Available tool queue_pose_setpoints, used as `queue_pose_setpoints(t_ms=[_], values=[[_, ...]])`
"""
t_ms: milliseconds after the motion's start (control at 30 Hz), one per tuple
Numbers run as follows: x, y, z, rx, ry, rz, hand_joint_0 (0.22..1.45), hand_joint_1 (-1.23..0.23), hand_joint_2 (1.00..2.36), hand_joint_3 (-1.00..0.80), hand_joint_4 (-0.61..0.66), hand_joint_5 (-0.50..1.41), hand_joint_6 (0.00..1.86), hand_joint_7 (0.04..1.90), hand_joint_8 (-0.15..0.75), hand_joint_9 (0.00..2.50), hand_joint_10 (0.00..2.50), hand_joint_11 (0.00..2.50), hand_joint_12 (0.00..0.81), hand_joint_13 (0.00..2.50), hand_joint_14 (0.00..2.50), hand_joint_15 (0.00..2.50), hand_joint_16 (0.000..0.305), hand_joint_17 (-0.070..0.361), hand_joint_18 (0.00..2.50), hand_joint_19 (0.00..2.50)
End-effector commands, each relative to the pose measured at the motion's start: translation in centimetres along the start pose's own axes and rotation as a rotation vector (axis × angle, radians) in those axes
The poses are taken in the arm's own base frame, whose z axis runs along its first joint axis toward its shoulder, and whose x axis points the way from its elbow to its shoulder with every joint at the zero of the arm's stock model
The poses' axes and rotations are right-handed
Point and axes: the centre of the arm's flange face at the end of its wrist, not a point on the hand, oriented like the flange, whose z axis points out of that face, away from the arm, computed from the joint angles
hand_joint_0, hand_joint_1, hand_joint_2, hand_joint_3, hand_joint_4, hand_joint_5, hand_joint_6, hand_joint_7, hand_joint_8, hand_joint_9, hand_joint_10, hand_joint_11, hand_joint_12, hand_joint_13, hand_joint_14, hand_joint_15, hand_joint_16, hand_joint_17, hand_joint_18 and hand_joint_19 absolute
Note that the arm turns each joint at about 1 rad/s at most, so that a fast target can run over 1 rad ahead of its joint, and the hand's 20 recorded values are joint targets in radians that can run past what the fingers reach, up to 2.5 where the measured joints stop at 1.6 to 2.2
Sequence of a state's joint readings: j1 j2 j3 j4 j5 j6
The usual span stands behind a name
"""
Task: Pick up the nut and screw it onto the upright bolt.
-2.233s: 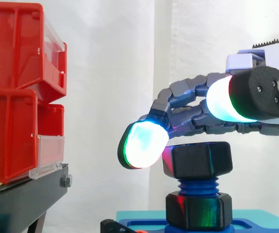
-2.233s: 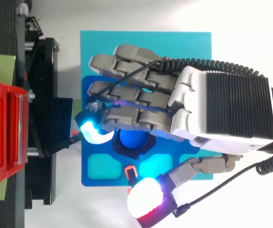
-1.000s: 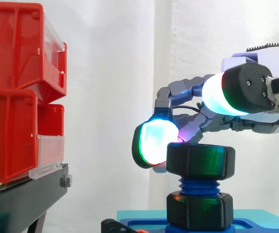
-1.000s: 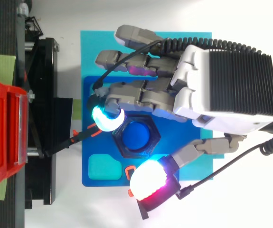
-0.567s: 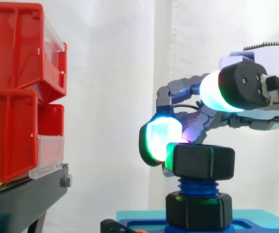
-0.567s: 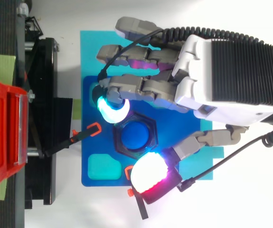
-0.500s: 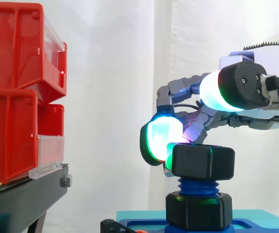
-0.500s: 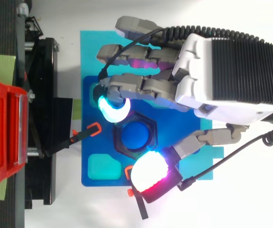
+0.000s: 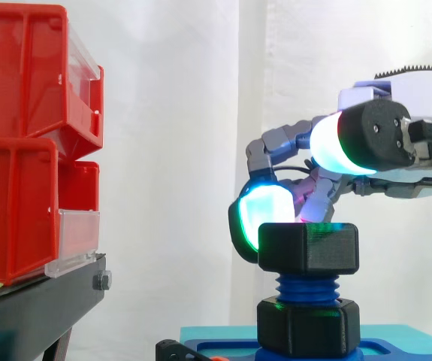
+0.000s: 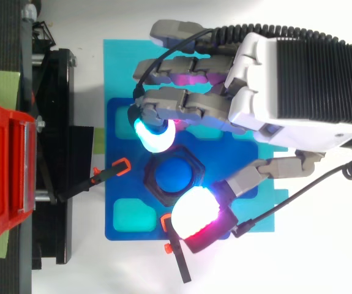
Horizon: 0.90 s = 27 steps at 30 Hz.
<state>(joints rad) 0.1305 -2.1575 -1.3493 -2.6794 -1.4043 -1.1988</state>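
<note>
Side view: one nut (image 9: 308, 248) sat part-way down one bolt (image 9: 306, 286); screwing was under way. The hand (image 9: 407, 94) was curled, gripping nothing: one pad (image 9: 255, 214) touched the nut's far-left edge, thumb (image 9: 336, 144) above. Two bins (image 9: 13, 83) stood left. Top view: next, thumb (image 10: 194, 211) and pad should pinch opposite flats and turn.

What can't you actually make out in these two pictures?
Side view: thread of the bolt inside the nut, hidden by the nut.
Side view: foot of the tray, cut off by the bottom edge.
Top view: tray pockets beneath the hand, covered by it.
Side view: contents of the red bins, hidden by their walls.
</note>
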Motion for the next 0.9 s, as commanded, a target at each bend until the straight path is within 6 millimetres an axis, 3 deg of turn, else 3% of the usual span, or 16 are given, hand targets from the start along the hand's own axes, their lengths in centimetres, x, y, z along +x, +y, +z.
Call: queue_pose_setpoints(t_ms=[0, 600, 867], values=[[-0.2, -0.2, -0.2, 0.015, 0.032, -0.008, 0.45, -0.34, 1.0, -0.5, 0.09, 0.06, 0.5, 1.42, 0.255, 1.21, 0.0, 0.0, 0.248, 0.62, 0.0, 0.0, 0.021, 0.046, 0.25, 0.0], [-1.7, -0.6, -0.3, 0.062, 0.107, -0.025, 0.46, -0.36, 1.0, -0.5, 0.07, 0.1, 0.5, 1.43, 0.151, 1.58, 0.0, 0.0, 0.197, 0.85, 0.0, 0.0, 0.017, 0.038, 0.53, 0.0], [-3.2, -0.6, -0.8, 0.072, 0.118, -0.04, 0.46, -0.36, 1.0, -0.5, 0.05, 0.11, 0.5, 1.45, 0.159, 1.74, 0.0, 0.05, 0.165, 1.01, 0.0, 0.0, 0.015, 0.034, 0.74, 0.0]])
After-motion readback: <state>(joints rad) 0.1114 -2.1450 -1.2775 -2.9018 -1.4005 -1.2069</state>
